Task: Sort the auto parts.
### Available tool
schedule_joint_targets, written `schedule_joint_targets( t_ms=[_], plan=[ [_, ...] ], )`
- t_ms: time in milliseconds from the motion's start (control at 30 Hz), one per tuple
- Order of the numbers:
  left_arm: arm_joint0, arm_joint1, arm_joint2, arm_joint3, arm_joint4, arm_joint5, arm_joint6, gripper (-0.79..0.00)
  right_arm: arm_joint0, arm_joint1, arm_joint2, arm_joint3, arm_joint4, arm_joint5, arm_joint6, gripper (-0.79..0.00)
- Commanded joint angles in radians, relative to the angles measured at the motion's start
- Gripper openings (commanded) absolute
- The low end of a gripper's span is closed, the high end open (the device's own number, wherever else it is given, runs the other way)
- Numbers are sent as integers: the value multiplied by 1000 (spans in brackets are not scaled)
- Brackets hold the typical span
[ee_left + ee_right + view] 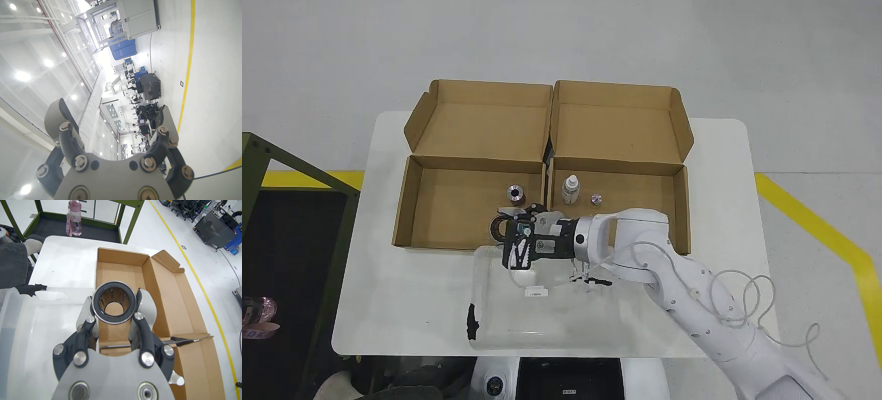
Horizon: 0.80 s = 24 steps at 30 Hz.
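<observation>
- Clear plastic bin (542,320): sits at the near edge of the white worktop (372,280), about mid-width.
- Right gripper (115,297): its fingers are clenched on the black-rimmed, hollow cylindrical bearing (122,300). They grip its round outer wall, and the bore faces the wrist camera.
- Bearing position: held above the worktop, over the line where the far wall of the bin meets the near wall of the left open brown cardboard box (452,205), close to that box's near right corner.
- Left gripper (113,108): its fingers are spread apart and hold nothing. It points out into the hall, away from the worktop.
- Left box contents: one short silver cylindrical part (513,191) stands near the far right corner of the box floor.
- Right open brown cardboard box (642,205): sits beside the left box toward the far edge. It holds a small white bottle-shaped part (570,188) and, just beside it, a small grey metal part (595,198).
- Hazard, slip: the fingers bear on a curved, smooth surface, so the bearing could rotate or slide out during travel.
- Hazard, early release: a drop from the present position could strike the box's near wall and fall back into the bin.
- Hazard, roll: a cylinder released on its side may roll into the silver part.
- Hazard, mis-sort: the boxes adjoin, so overshooting toward the shared wall could put the bearing in the wrong box.
</observation>
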<state>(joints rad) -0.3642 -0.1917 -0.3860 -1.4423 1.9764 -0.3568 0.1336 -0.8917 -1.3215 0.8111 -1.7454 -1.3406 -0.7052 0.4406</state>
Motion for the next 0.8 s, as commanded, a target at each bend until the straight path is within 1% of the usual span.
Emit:
schedule_joint_targets(
  t_ms=[0,467,767],
  plan=[
    [0,0,0,0,0,0,0,0,18,-5,-6,28,8,9,0,-785],
    [0,0,0,0,0,0,0,0,131,-47,-75,217,72,31,1,-785],
    [0,0,0,0,0,0,0,0,180,-74,-116,325,95,48,3,-785]
  ],
)
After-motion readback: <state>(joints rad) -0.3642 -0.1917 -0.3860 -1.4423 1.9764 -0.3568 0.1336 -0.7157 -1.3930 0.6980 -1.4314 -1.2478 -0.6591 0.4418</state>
